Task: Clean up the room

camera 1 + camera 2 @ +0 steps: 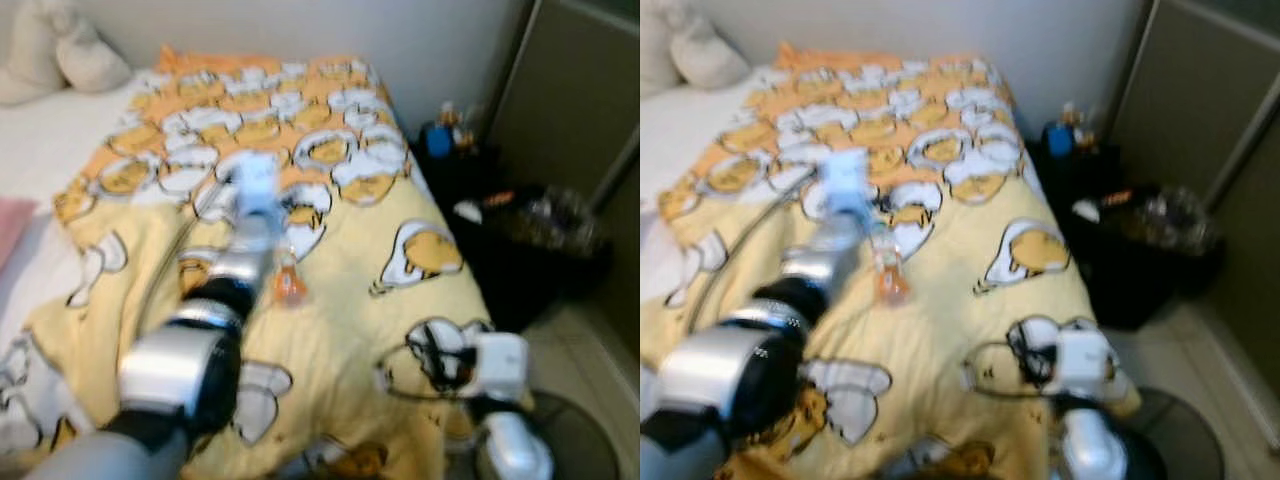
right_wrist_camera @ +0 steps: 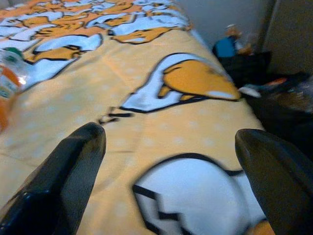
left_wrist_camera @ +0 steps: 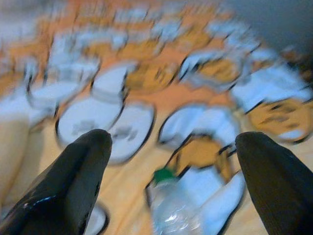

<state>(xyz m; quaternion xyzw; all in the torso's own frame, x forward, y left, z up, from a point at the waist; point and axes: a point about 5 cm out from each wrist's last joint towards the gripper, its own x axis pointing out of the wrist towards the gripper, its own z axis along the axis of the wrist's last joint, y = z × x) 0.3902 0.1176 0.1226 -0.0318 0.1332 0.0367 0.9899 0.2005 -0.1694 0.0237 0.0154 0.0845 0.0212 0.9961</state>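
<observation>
Broadly, by size:

Bed (image 1: 40, 150): white sheet at the robot's left, pale pillows (image 1: 60, 50) at the head by the wall.

Blanket (image 1: 330, 330): yellow and orange, printed with cartoon egg figures, spread over most of the bed and hanging over the near edge.

Black bin (image 1: 530, 250): on the floor just beside the bed on the robot's right, holding clear and white litter. Small items, one of them blue (image 1: 437, 140), stand behind it near the wall; too blurred to name.

Left arm: silver, stretched forward over the blanket. Left gripper (image 3: 171, 147): fingers (image 3: 73, 181) spread wide, holding nothing, hovering above the blanket.

Right gripper (image 2: 171, 147): low over the near right corner of the blanket, fingers (image 2: 63, 181) also spread wide and empty.

Bottle (image 1: 289, 280): small, clear plastic, green cap (image 3: 162, 175), orange label or contents. It lies on the blanket about mid-bed. Its long axis runs roughly along the bed's length, cap end pointing away from the robot toward the pillows. In the left wrist view the bottle sits between the two spread fingers, cap foremost, but well below them on the blanket. In the right wrist view it lies well off to that gripper's left side, apart from it. All views are motion-blurred.
</observation>
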